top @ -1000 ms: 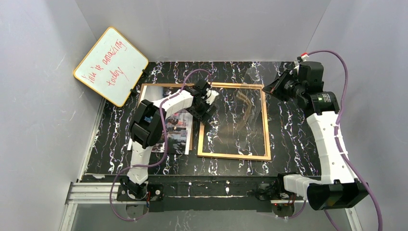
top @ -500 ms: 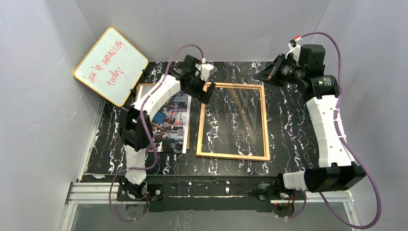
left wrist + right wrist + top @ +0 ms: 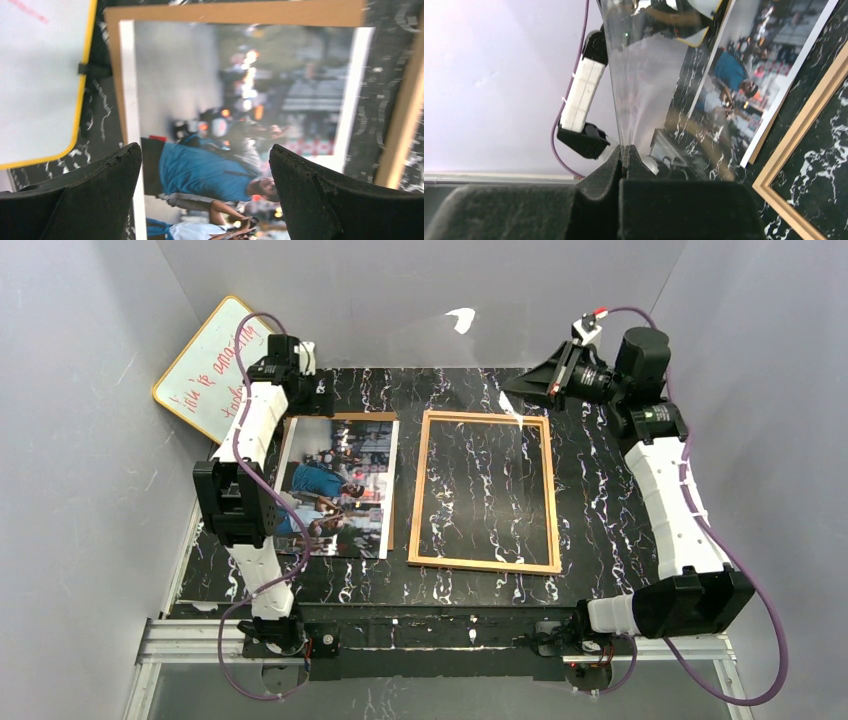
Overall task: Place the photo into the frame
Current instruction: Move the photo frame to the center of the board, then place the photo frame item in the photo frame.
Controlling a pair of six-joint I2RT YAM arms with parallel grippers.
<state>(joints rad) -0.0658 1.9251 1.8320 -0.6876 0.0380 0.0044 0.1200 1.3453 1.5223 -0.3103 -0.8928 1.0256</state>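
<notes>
The left hand (image 3: 312, 392) hovers wide open and empty at the upper left, over the far edge of the photo (image 3: 340, 490), close by the whiteboard (image 3: 205, 375). The photo lies face up on the brown backing board (image 3: 345, 417), left of centre, just beside the frame (image 3: 485, 563), which sits flat mid-worktop (image 3: 600, 490). Upper right, the right hand (image 3: 624, 150) is clamped on a clear pane (image 3: 644, 75), held up off the worktop
</notes>
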